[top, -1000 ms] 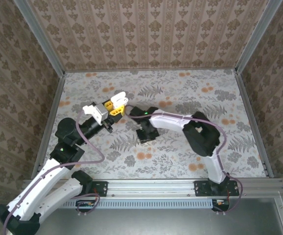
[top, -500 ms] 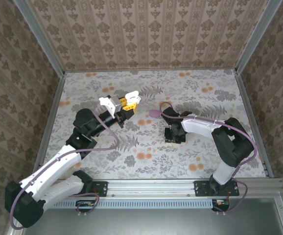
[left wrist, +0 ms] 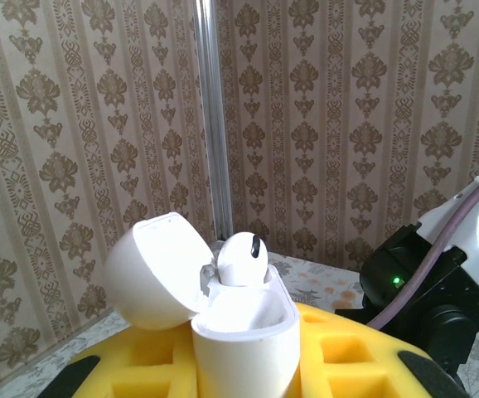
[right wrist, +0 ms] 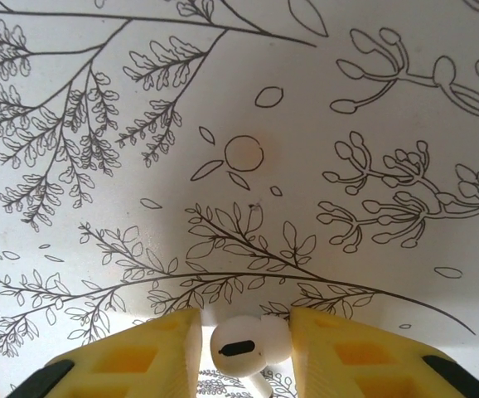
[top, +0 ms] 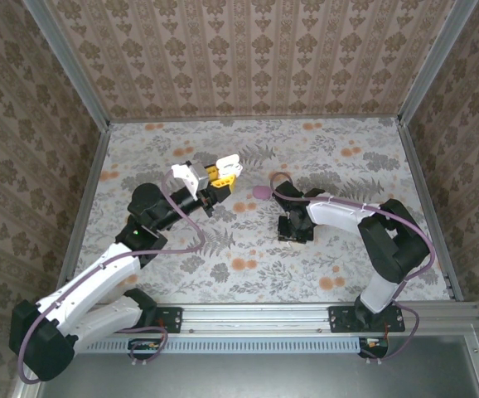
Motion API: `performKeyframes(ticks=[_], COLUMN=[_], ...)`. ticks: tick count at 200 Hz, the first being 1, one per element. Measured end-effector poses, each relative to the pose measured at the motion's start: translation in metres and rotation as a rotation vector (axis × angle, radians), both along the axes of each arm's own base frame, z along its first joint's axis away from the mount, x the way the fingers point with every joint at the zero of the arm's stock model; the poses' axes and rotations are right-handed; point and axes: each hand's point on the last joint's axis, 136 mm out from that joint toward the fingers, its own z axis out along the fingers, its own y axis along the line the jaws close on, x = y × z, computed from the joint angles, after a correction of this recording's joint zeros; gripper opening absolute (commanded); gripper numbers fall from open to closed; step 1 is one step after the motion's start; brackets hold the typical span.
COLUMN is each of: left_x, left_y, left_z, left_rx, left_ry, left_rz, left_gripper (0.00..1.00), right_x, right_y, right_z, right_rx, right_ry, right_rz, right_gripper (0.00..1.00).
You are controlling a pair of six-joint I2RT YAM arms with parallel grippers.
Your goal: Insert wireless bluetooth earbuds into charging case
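My left gripper [left wrist: 244,369] is shut on the white charging case [left wrist: 241,332], held upright above the table with its lid [left wrist: 152,269] swung open to the left. One white earbud [left wrist: 239,259] sticks up from the case's far slot. In the top view this gripper [top: 223,172] hangs over the table's left middle. My right gripper [right wrist: 244,332] points down at the table, and the second white earbud [right wrist: 239,344] lies between its yellow pads [right wrist: 165,352]. The right pad touches the ear tip, and a thin gap shows at the left pad. The right gripper [top: 293,225] sits right of centre.
The floral table [top: 322,149] is walled by patterned panels, with a metal corner post [left wrist: 209,124] behind the case. The right arm [left wrist: 438,282] stands close at the left gripper's right. A purple cable [top: 283,184] loops over the right wrist.
The right gripper has shifted to right of centre, staying low over the table. The left gripper has shifted right and farther back with the case.
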Motion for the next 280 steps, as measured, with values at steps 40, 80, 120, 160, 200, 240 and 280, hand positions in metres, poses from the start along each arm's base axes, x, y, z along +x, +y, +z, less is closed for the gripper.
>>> performKeyframes(ticks=[40,80,120,160,200,240,280], left_x=[-0.001,-0.003,-0.003,-0.004,-0.004,-0.004,-0.004], left_y=[0.0,0.001,0.001,0.002,0.003,0.003,0.003], left_z=[-0.001,-0.001,0.0,0.001,0.002,0.001,0.001], left_rx=[0.001,-0.002,-0.003,-0.007,-0.008,-0.007,-0.007], left_ry=[0.001,-0.002,-0.003,-0.006,-0.007,-0.007,-0.007], left_rz=[0.0,-0.004,-0.002,0.003,0.003,0.003,0.003], left_gripper=[0.04,0.04,0.04,0.04,0.04,0.04,0.04], right_x=[0.004,0.009,0.009,0.002,0.0,0.003,0.002], right_y=[0.004,0.007,0.006,-0.001,-0.002,0.0,0.0], right_z=[0.004,0.014,0.014,0.011,0.0,0.0,-0.001], right_rx=[0.009,0.002,-0.02,-0.053,-0.079,-0.084,-0.09], right_ry=[-0.009,-0.016,0.001,0.03,0.07,0.074,0.084], right_rz=[0.031,0.087,0.119,0.144,0.182,0.211,0.223], right_gripper=[0.47,0.5,0.5,0.49,0.43,0.42,0.4])
